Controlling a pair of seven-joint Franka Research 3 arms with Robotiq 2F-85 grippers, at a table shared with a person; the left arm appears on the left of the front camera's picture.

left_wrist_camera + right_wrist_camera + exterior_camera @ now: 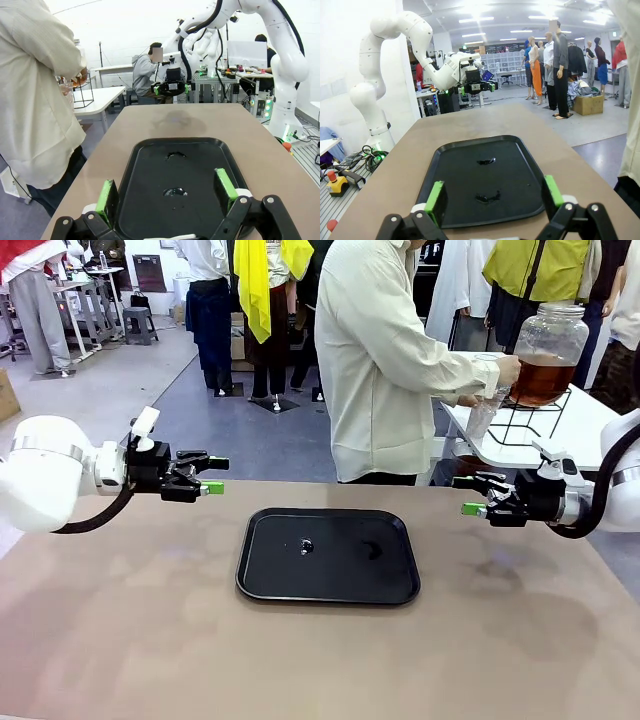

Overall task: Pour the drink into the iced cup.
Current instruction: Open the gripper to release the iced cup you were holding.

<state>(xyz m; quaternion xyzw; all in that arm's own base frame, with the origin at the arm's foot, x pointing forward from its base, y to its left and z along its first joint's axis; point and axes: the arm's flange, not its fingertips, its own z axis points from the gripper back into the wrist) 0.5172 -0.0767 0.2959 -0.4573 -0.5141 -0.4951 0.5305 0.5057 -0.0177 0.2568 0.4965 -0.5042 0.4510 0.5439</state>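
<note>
Standing upright on a side desk, the drink jar (pixel 547 352) is facing the person; left hand (pixel 207 476) and right hand (pixel 472 496) are gaping apart.

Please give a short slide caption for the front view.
Person fills cup from tea jar; both open claws flank black tray.

L tool (pixel 169 196) wide open beside black tray (pixel 145 165) on desk (pixel 200 120); small wet spots on tray; person (pixel 35 100) standing behind desk.
</note>
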